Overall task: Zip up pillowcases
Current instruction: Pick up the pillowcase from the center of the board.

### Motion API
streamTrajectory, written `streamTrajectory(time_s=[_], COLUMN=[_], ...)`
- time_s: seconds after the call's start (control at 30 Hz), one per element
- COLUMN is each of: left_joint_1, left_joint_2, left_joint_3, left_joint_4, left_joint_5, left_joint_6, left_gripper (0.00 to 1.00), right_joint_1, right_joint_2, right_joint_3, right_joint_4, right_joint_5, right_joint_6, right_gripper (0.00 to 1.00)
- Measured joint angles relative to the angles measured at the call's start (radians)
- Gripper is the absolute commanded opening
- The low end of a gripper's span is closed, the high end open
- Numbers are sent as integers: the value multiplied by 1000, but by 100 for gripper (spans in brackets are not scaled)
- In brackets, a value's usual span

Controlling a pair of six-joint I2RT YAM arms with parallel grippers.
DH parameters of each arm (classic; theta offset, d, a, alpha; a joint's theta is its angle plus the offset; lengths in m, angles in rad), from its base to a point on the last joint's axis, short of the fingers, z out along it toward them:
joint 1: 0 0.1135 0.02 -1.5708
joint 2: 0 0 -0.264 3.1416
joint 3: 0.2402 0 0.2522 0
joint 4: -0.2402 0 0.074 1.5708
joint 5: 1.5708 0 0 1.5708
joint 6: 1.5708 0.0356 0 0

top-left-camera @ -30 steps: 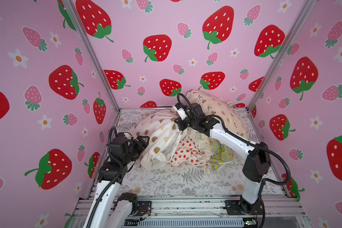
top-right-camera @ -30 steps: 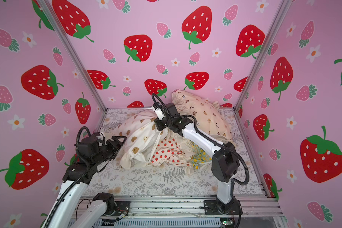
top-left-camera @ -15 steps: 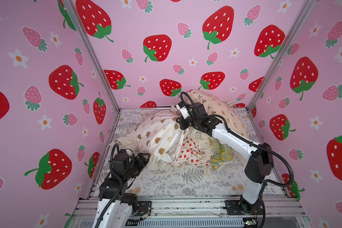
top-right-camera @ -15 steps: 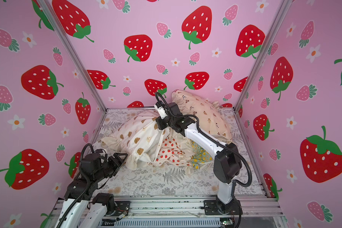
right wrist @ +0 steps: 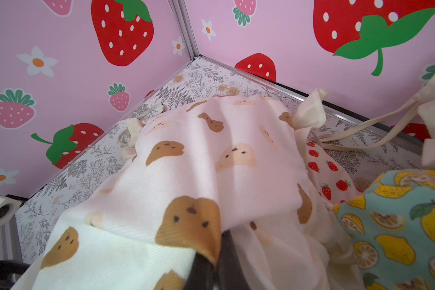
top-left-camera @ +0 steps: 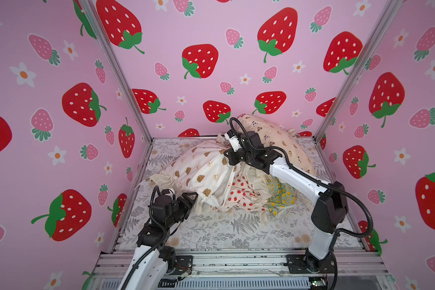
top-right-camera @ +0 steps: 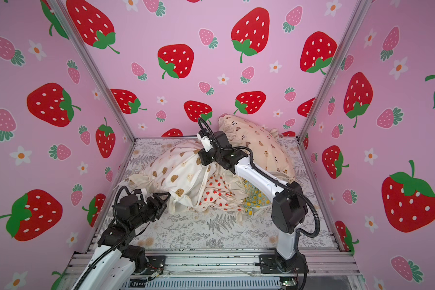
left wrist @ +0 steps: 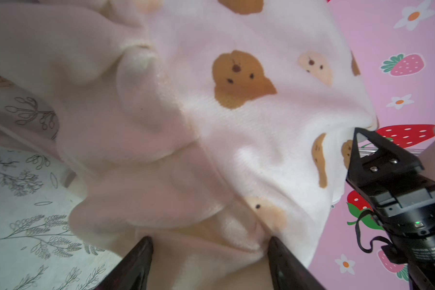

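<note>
While the right gripper (right wrist: 216, 256) pinches the bear-print pillowcase (top-left-camera: 201, 170) above the pile (top-left-camera: 249, 198), the left gripper (left wrist: 210, 239) gapes at its cream hem (left wrist: 141, 190) — likely step: securing that edge; next — find the unseen zipper.

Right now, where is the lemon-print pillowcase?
In both top views the lemon-print pillowcase lies just right of the strawberry-print pillowcase, partly beneath the right arm.

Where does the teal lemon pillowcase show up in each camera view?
In a top view: the teal lemon pillowcase, just right of the strawberry-print pillowcase.
In a top view: same spot.
Left wrist: not in it.
Right wrist: seen close, again beside the strawberry print.
Shared landmark: the white bear-print pillowcase, in all four.
</note>
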Motion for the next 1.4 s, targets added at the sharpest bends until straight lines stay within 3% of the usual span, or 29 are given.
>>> streamTrajectory(time_s=[0.37,0.63,0.83,0.97,1.23,1.4], left_joint_1=[-53,-63,-72,-87,-96,-96], left_joint_2=[-8,-57,55,118,153,112], left_joint_3=[6,25,50,68,80,95], left_joint_4=[58,-13,24,48,60,30], left_joint_5=[-61,-74,-65,-61,-71,-97], left_joint_6=[-18,-27,-30,-16,9,24], left_gripper=[57,67,67,55,19,7], right_joint_1=[6,8,12,18,29,35], right_joint_2=[0,0,0,0,0,0], right_joint_3=[-14,-14,-14,-14,-15,-17], right_joint_4=[3,3,3,-2,-24,-43], right_joint_5=[12,23,27,32,59,85], right_joint_6=[2,3,3,2,2,4], right_gripper=[0,0,0,0,1,13])
